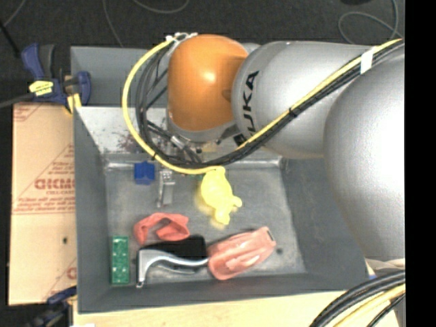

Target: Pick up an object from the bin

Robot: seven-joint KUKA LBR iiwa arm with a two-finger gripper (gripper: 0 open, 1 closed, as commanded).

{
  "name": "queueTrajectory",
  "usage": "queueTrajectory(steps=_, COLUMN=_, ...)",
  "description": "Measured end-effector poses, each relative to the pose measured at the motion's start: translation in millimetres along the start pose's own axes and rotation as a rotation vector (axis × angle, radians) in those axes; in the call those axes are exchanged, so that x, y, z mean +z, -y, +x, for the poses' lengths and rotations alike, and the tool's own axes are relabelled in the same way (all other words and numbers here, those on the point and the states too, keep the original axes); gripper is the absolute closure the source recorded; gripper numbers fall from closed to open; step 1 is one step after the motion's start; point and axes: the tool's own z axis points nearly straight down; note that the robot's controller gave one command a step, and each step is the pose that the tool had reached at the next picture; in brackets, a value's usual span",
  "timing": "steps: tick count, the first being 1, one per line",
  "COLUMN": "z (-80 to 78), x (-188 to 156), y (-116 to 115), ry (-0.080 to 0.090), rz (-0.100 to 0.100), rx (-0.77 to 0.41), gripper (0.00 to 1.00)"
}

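My gripper reaches down under the arm's wrist in the back left part of the bin, close to the floor. A small blue cube lies just to its left, apart from it. A yellow lumpy toy lies a little to its right. In front of the gripper rests a crumpled red piece. I see nothing held in the gripper.
Along the front wall lie a green studded block, a black-and-silver handled tool and a pink translucent case. The arm and its orange cover hang over the bin's back and right side.
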Motion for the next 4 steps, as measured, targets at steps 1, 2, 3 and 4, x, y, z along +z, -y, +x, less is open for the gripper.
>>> queueTrajectory(steps=1, z=5.6, x=45.6, y=11.7, ry=-0.004, rz=0.000, rx=-0.019, gripper=0.00)
queueTrajectory(steps=2, z=-0.7, x=78.9, y=15.0, ry=-0.001, rz=-0.001, rx=0.036, gripper=0.00)
queueTrajectory(steps=3, z=10.9, x=107.7, y=32.0, ry=-0.001, rz=-0.001, rx=-0.211, gripper=1.00)
queueTrajectory(steps=4, z=10.8, x=107.6, y=31.8, ry=-0.001, rz=-0.002, rx=-0.209, gripper=0.00)
